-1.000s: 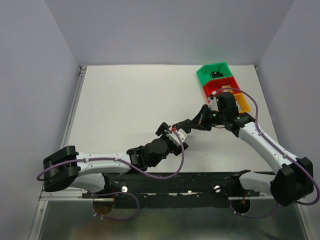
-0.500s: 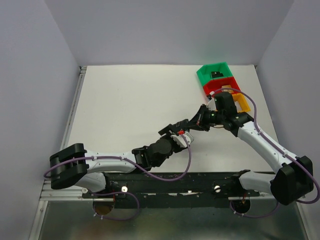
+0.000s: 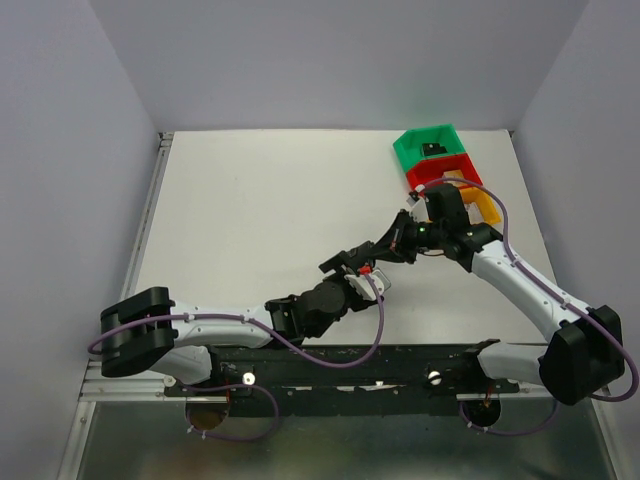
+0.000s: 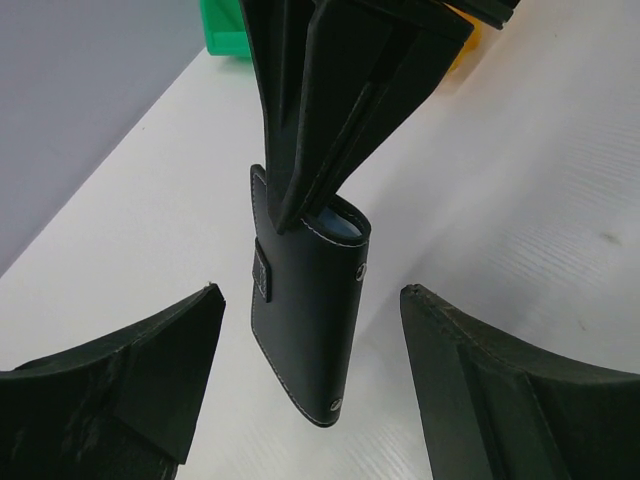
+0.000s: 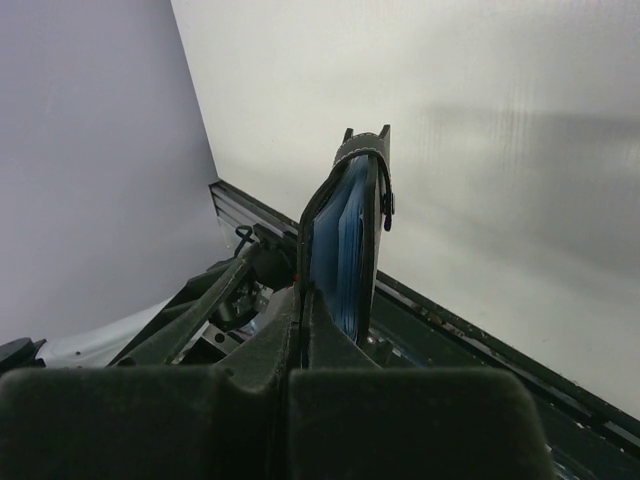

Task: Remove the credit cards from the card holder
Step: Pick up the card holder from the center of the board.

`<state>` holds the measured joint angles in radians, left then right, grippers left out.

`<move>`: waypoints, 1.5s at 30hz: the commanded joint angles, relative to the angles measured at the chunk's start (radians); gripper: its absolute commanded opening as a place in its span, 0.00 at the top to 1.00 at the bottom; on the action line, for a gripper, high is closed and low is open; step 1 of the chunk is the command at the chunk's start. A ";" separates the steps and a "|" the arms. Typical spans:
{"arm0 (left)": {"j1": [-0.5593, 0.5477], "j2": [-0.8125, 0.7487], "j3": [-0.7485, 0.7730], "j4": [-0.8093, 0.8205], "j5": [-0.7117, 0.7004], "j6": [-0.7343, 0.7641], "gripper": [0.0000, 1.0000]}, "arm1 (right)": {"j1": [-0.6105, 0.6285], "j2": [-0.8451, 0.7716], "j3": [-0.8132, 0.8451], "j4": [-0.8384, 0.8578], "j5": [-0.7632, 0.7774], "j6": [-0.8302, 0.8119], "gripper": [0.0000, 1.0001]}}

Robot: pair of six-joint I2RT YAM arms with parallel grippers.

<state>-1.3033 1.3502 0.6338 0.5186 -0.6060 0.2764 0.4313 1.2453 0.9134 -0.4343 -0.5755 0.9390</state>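
Note:
The card holder [image 4: 310, 310], a black stitched bifold with a strap tab, hangs above the white table. My right gripper [image 5: 303, 300] is shut on one of its flaps from above. The holder [image 5: 350, 230] gapes slightly and shows its blue inner pockets [image 5: 345, 250]. The credit cards are hidden inside. My left gripper [image 4: 312, 295] is open and points at the holder, one finger on each side, neither touching it. In the top view the two grippers meet near the table's middle right, the left gripper [image 3: 362, 262] just below the right gripper [image 3: 395, 243].
A green bin [image 3: 430, 145], a red bin [image 3: 440, 172] and an orange bin [image 3: 487, 205] stand in a row at the back right, right behind my right wrist. Grey walls close in the table on three sides.
My left arm has barely moved, its open gripper still at the hanging holder. The right gripper has shifted slightly left, still gripping the holder.

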 commanded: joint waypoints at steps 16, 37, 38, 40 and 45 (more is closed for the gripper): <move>-0.007 0.073 0.038 0.004 -0.104 -0.017 0.33 | 0.037 -0.026 0.012 0.054 -0.041 0.064 1.00; -0.007 0.007 0.007 -0.026 -0.106 -0.017 0.76 | 0.047 -0.059 0.027 0.078 -0.070 0.041 0.48; -0.008 -0.012 0.000 -0.032 -0.104 -0.028 0.78 | 0.047 -0.064 0.034 0.066 -0.057 0.031 0.42; -0.007 -0.055 -0.012 -0.057 -0.077 -0.052 0.78 | 0.047 -0.064 0.067 0.026 -0.035 0.006 0.36; -0.005 -0.153 -0.014 -0.138 -0.049 -0.121 0.91 | 0.046 -0.055 0.166 -0.073 0.031 -0.074 0.33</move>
<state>-1.3048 1.2854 0.6209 0.4362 -0.6804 0.2295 0.4721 1.1976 0.9916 -0.4171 -0.5999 0.9455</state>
